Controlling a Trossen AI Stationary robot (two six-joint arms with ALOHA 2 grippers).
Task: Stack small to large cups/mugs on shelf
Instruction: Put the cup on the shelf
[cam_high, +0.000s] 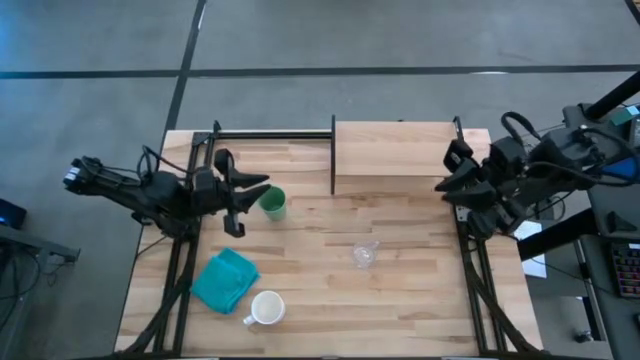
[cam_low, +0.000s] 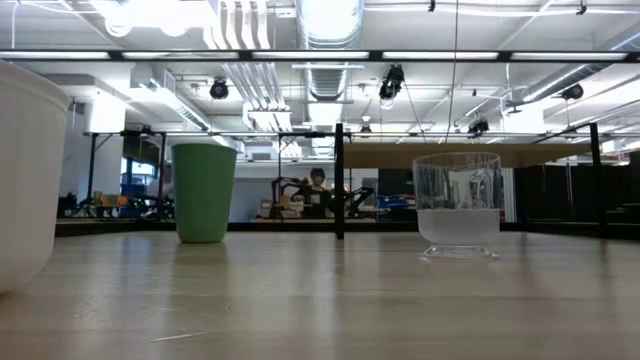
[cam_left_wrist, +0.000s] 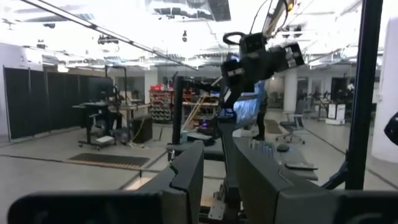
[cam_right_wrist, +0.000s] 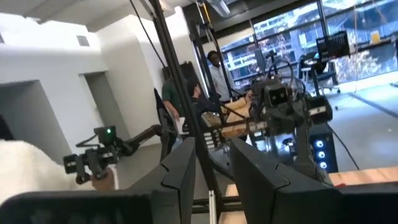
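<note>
White mug (cam_low: 25, 175) fills the low view's near left edge; green tumbler (cam_low: 204, 192) and clear cup (cam_low: 458, 204) stand upright farther back, axes vertical. High view: left gripper (cam_high: 240, 203), fingers apart, sits just beside the tumbler (cam_high: 273, 204), which lies toward table centre; nearer arm by far. Right gripper (cam_high: 448, 187) waits beside the shelf (cam_high: 395, 155), fingers parted in its wrist view. Mug (cam_high: 266, 309) handle points to the front left.

The wooden table (cam_high: 400, 300) carries a green tumbler (cam_high: 272, 204) just beside the left gripper (cam_high: 250, 205), a clear cup (cam_high: 365, 254) midway between both grippers, and a white mug (cam_high: 266, 309) near a teal cloth (cam_high: 224, 281). The shelf (cam_high: 395, 155) stands near the right gripper (cam_high: 445, 185).
</note>
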